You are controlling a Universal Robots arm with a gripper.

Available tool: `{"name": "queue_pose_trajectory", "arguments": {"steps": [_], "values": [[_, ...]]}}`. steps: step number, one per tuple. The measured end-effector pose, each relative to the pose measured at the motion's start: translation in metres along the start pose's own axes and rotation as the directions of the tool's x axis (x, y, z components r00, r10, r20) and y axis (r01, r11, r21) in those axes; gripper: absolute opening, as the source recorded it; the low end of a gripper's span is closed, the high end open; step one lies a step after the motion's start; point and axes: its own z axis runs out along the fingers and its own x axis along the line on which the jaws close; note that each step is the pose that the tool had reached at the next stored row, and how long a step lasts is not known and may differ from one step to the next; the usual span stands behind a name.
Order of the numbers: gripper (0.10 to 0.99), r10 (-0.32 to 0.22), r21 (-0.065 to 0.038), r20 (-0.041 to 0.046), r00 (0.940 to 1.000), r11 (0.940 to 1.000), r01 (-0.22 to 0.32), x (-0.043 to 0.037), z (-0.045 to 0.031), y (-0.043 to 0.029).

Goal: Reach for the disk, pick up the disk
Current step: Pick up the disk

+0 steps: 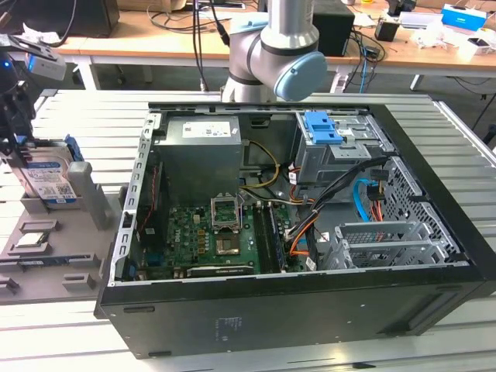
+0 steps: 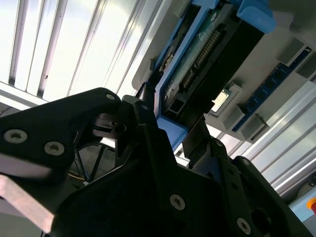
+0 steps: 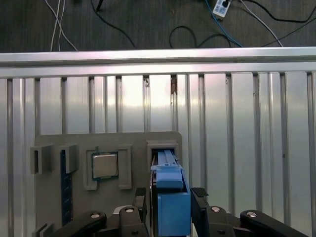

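One disk (image 1: 48,177) stands on edge in a slot of the one grey tray (image 1: 91,232), at the exterior view's left, on the slatted metal tabletop (image 1: 54,341). Its label faces the camera there, and a blue frame runs along its edges.

The end effector (image 3: 170,196) is down over the disk, with its two fingers (image 3: 199,198) straddling it, one on each side. In the first wrist view a thin light sliver shows between one finger and the blue frame, so the jaws are parted just wider than the disk and grip nothing. The second wrist view shows the disk (image 2: 207,64) from its connector edge, running between the same two fingers.

One square silver chip (image 3: 104,165) lies flat in a tray recess beside the disk's slot, apart from it.

One open computer case (image 1: 271,318) lies beside the tray, towards the exterior view's right. The one arm (image 1: 279,54) rises behind it.
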Motion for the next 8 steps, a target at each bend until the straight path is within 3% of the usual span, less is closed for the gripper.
{"name": "queue_pose_trajectory", "arguments": {"steps": [8], "values": [[0.482,0.000,0.000,-0.0001,1.0000,1.0000,0.000,0.0000,0.0052,0.0013]]}}
